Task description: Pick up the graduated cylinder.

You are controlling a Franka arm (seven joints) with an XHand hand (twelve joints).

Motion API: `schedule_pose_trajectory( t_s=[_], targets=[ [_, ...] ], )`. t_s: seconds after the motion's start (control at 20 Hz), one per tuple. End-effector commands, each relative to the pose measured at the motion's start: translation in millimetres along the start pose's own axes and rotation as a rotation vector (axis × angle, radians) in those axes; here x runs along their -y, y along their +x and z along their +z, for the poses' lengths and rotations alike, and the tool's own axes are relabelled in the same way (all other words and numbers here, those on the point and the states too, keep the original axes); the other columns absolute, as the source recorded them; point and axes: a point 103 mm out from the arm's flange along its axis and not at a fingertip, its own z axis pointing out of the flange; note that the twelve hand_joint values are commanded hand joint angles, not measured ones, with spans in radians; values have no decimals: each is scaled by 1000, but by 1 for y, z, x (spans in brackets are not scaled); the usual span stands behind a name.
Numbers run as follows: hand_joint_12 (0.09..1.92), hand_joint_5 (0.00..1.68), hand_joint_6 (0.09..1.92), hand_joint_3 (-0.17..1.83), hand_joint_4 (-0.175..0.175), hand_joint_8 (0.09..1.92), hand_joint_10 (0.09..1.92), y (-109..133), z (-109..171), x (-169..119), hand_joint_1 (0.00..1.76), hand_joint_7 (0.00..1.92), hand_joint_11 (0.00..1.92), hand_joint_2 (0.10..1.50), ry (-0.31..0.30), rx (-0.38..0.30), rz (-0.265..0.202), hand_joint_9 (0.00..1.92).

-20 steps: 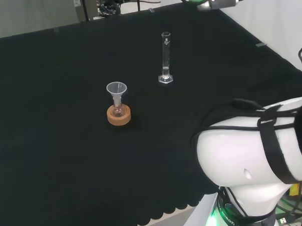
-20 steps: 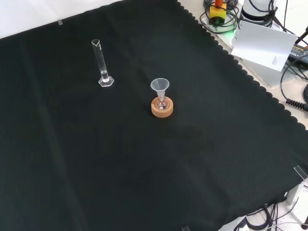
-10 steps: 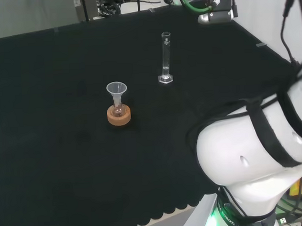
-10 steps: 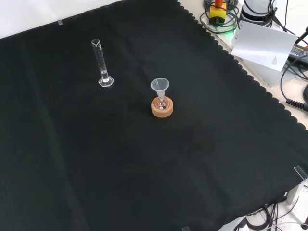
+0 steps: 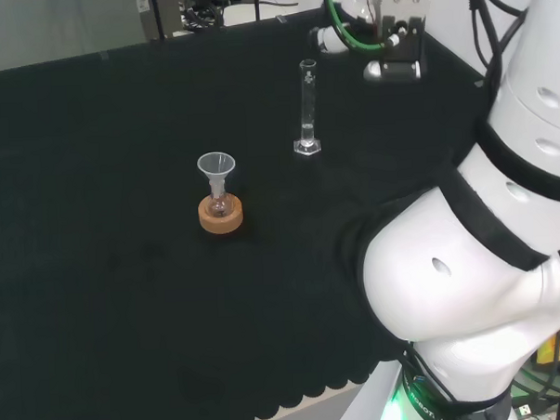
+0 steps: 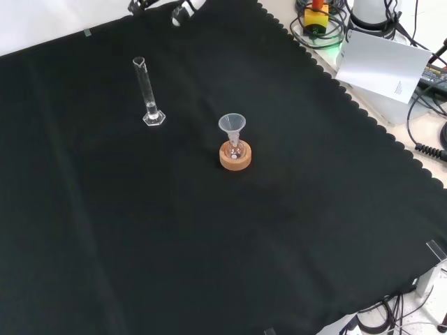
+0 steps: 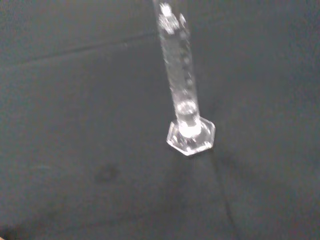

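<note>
Since the earlier frames the arm's white links have swung across the head view and the wrist assembly has come in toward the tall, narrow clear graduated cylinder on a hexagonal foot, while the cylinder itself has not shifted on the black cloth. In the front view parts of the black and white hand just enter at the top edge, beyond the cylinder and well apart from it; whether its fingers are straight or curled cannot be told from what shows. The step in hand appears to be the approach, with nothing grasped yet. The cylinder stands upright, its long axis vertical, open mouth up and foot flat on the cloth; the wrist view looks down along the cylinder to its foot. A small clear funnel sitting in a little flask on a round cork ring stands apart from the cylinder, nearer the arm's base in the head view. The next move likely calls for bringing the hand down beside the tube and closing round it without tipping it.
</note>
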Motion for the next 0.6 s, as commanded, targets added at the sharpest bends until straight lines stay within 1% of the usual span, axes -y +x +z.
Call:
schedule_pose_trajectory(
  t_s=[0.05,0.15,0.35,0.6],
  targets=[
    [1410,227,87,-65,-47,562,709,-33,13,-70,337,16,32,1226,-107,-126,-48,189],
    [1408,224,87,-72,-46,568,713,-36,19,-76,355,17,43,1213,-107,-138,-56,203],
    [1401,232,87,-95,-44,601,721,-44,31,-87,434,57,81,1177,-108,-184,-60,272],
    [1391,287,87,-126,-47,649,708,-50,47,-96,548,127,146,1146,-89,-214,-79,364]
  ],
)
